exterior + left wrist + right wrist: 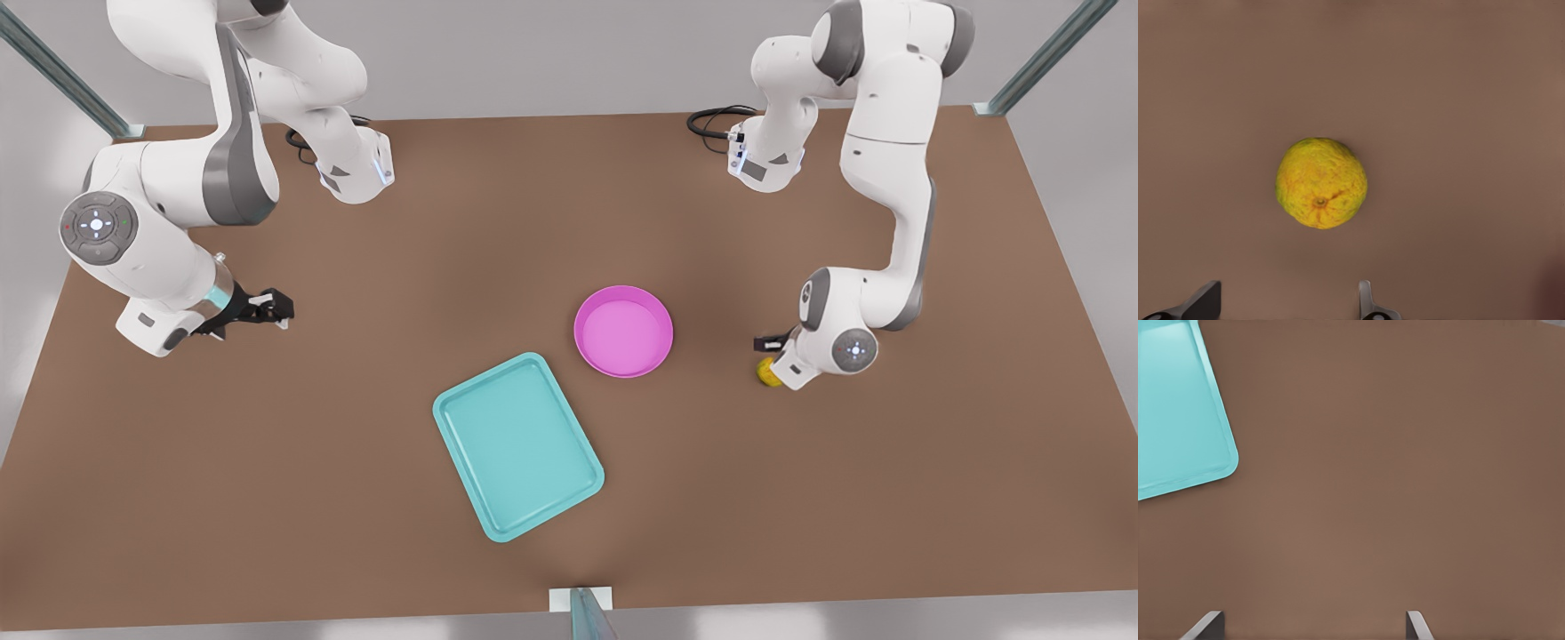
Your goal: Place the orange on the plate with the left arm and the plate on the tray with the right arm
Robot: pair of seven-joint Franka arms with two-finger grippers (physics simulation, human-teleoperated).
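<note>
Beside the magenta plate (623, 331), toward the front view's right, I see the orange (765, 372) on the brown table (356, 498), my left gripper (1286, 303) poised over it, jaws apart. Left of the plate, my right gripper (263, 308) waits, jaws apart. Just below the plate lies the teal tray (517, 446).

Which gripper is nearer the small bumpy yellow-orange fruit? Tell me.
Left. The left gripper hangs right above the orange, fingers open; the right gripper waits across the brown table.
</note>
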